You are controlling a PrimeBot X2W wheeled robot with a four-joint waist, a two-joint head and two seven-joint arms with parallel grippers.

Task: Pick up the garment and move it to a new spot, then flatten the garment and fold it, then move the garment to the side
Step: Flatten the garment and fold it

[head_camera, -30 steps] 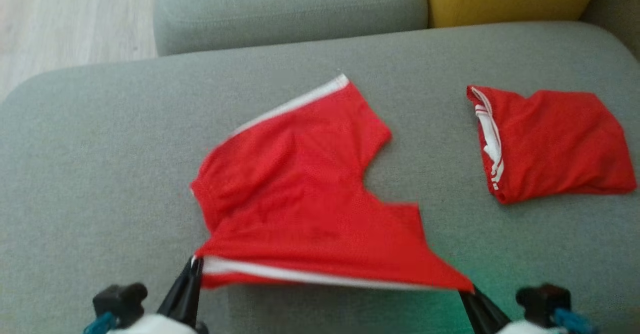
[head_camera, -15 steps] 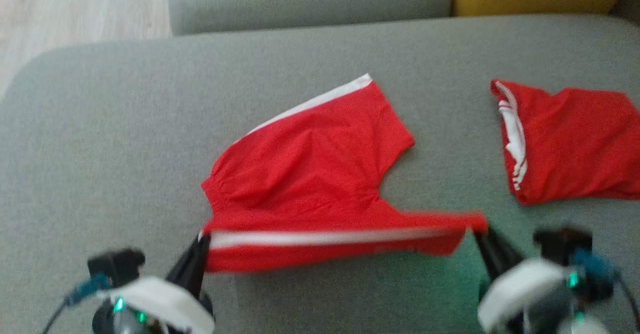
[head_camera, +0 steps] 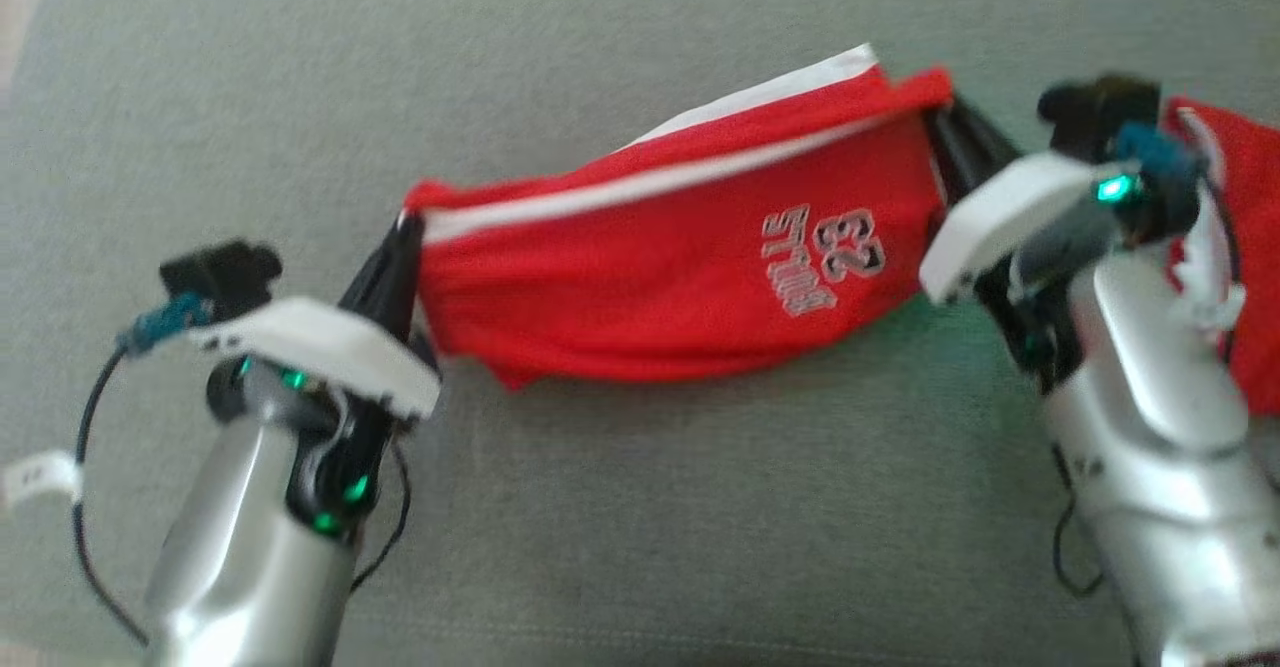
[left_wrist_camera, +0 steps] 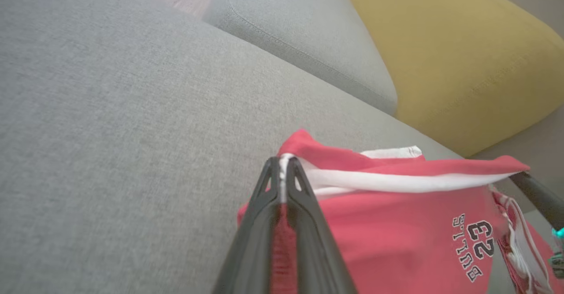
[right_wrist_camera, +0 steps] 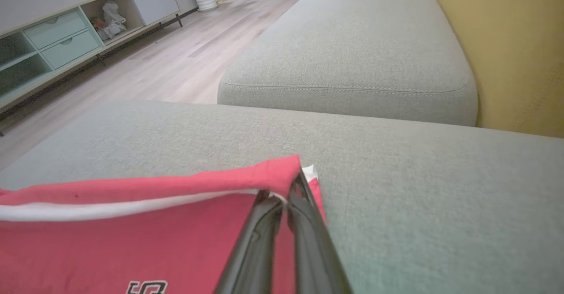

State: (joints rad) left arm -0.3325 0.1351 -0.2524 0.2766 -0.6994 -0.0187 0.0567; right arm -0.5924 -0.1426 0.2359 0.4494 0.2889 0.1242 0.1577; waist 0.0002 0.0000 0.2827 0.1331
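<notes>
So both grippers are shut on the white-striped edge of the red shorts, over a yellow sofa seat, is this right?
Not quite. The sofa seat is grey, as the left wrist view shows; the yellow thing is the cushion behind it. The rest holds: left gripper and right gripper are both shut on the white-striped edge of the red shorts.

The garment spans from my left gripper at 9 o'clock to my right gripper at 2 o'clock. A second garment lies at 3 o'clock.
</notes>
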